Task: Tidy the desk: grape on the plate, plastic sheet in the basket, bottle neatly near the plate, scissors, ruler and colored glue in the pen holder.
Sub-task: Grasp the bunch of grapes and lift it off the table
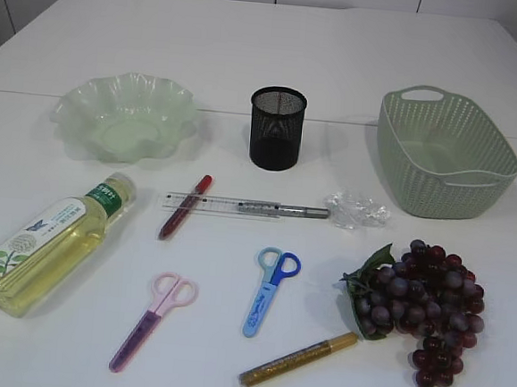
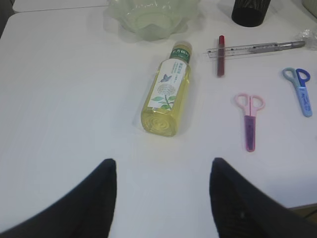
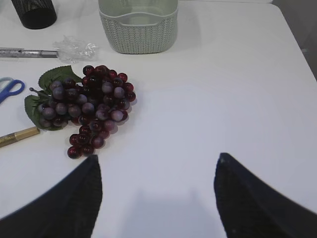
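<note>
Gold glue [image 1: 299, 359] lies nearest, at the front edge of the table [image 1: 269, 60], with the grape [image 1: 420, 300] just right of it and the bottle [image 1: 53, 242] on its side toward the front left corner. Pink scissors [image 1: 153, 315] and blue scissors [image 1: 271, 289] sit mid-table, well apart. Behind them the ruler [image 1: 222, 205] lies crosswise, the red glue [image 1: 185, 207] crossing its left end and a silver pen [image 1: 284, 210] lying along its right half. A crumpled plastic sheet [image 1: 356, 209] sits at the pen's right tip. Along the back stand the plate [image 1: 126, 116], pen holder [image 1: 276, 128] and basket [image 1: 445, 154], all empty.

Left gripper [image 2: 162, 171] and right gripper [image 3: 157, 168] both hang with jaws spread, holding nothing, over bare table near the front edge.

Handling, as I judge it: the grape looks knobbly and loose, best pinched at the stem by the leaves or across the thick of the bunch. The bottle is smooth, round and liquid-filled, so likely heavy and prone to roll; take it across the middle. The sheet is featherlight and soft; pinch its peak. Scissors, ruler and glue sticks are stiff, thin and flat to the surface, so slips are likely.

Open room is generous along the left, right and rear edges; the ruler cluster is the tight spot.
</note>
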Action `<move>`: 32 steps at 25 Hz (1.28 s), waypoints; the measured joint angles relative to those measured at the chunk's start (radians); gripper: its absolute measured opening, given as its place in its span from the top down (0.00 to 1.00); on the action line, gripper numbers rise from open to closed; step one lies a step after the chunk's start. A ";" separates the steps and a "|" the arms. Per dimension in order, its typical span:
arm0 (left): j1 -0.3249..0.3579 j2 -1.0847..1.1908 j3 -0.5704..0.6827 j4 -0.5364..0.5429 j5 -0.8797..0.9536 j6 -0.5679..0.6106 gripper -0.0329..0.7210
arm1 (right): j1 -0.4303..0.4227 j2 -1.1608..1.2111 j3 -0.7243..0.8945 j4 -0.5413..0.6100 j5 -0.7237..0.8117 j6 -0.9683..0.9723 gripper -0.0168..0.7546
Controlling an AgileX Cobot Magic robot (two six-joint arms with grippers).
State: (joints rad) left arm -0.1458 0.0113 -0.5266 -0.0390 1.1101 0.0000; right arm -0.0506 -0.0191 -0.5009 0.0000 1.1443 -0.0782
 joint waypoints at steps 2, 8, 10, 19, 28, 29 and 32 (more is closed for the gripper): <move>0.000 0.000 0.000 0.000 0.000 0.000 0.38 | 0.000 0.000 0.000 0.000 0.000 0.000 0.27; 0.000 0.000 0.000 0.000 0.000 0.000 0.38 | 0.000 0.000 0.000 0.000 0.000 0.000 0.27; 0.000 0.000 0.000 0.000 0.000 0.000 0.38 | 0.000 0.000 0.000 0.000 0.000 0.000 0.27; 0.000 0.000 0.000 0.000 0.000 0.000 0.38 | 0.000 0.000 0.000 0.000 0.000 0.000 0.27; 0.000 0.000 0.000 0.000 0.000 0.000 0.38 | 0.000 0.000 0.000 0.000 0.000 0.000 0.27; 0.000 0.000 0.000 0.000 0.000 0.000 0.38 | 0.000 0.000 0.000 0.000 0.000 0.000 0.27; 0.000 0.000 0.000 0.000 0.000 0.000 0.38 | 0.000 0.000 0.000 0.000 0.000 0.000 0.27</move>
State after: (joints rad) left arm -0.1458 0.0113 -0.5266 -0.0390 1.1101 0.0000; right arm -0.0506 -0.0191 -0.5009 0.0000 1.1443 -0.0782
